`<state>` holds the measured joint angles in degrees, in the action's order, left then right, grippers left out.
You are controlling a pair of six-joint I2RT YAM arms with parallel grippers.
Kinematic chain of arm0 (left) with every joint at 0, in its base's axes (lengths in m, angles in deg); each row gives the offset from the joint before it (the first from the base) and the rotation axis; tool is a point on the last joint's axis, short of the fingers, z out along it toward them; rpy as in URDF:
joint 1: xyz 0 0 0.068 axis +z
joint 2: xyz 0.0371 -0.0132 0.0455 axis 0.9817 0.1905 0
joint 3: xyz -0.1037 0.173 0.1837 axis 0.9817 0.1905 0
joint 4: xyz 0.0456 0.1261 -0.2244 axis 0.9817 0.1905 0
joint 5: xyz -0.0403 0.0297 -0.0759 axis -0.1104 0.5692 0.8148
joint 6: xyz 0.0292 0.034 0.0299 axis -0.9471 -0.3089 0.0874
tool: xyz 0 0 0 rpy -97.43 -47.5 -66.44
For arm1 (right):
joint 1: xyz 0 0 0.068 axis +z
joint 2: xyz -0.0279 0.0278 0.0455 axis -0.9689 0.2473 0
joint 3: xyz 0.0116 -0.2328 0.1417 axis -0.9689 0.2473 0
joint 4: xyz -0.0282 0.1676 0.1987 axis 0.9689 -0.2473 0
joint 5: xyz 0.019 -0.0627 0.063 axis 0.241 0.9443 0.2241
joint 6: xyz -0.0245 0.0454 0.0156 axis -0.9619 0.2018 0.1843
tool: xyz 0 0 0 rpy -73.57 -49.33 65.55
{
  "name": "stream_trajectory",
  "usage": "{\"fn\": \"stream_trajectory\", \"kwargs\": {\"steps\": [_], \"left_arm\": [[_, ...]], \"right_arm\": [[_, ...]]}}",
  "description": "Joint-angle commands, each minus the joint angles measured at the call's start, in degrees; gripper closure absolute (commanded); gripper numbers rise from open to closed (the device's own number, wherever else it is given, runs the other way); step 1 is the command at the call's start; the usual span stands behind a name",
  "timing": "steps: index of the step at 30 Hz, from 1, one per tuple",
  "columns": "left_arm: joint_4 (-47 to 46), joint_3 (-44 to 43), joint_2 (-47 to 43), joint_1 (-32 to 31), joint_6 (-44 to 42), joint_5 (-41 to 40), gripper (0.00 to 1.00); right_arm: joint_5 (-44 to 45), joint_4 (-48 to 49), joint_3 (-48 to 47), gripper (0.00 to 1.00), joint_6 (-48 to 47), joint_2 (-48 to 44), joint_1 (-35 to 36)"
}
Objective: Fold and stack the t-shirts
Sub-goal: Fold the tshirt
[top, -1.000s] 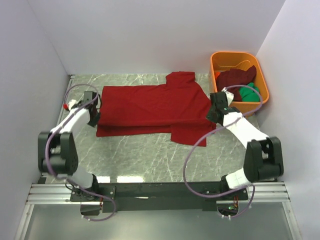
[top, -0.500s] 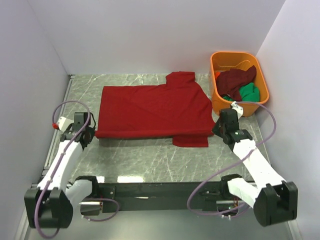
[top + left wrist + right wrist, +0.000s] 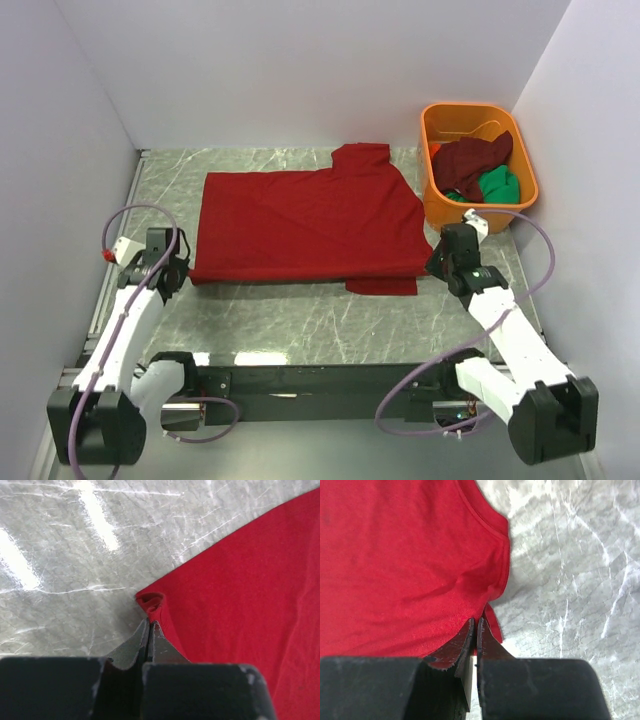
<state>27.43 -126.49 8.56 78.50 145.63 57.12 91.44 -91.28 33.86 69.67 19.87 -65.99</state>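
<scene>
Tub [image 3: 470, 107]: far right, holds dark maroon shirt [image 3: 470, 160] and green shirt [image 3: 497, 186].
Red shirt [image 3: 300, 220]: on surface [image 3: 300, 305] with near edge held up, middle.
Wrist views only: left end effector [image 3: 150, 622] and right end effector [image 3: 476, 622] pinch its near corners.

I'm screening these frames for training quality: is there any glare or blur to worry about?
Left wrist view: bright glare streaks on the marble table; the left gripper looks dark and soft. Right wrist view: milder sheen on the table, red t-shirt in focus. Top external view: even light, soft shadows, small reflections at the table's near edge.
</scene>
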Motion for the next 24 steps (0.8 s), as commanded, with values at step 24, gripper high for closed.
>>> {"fn": "stream_trajectory", "kwargs": {"steps": [24], "left_arm": [[-7.86, -20.61, 35.13, 0.25, -1.63, -0.14, 0.99]], "right_arm": [[1.46, 7.65, -13.98, 1.0, 1.68, 27.28, -0.73]]}}
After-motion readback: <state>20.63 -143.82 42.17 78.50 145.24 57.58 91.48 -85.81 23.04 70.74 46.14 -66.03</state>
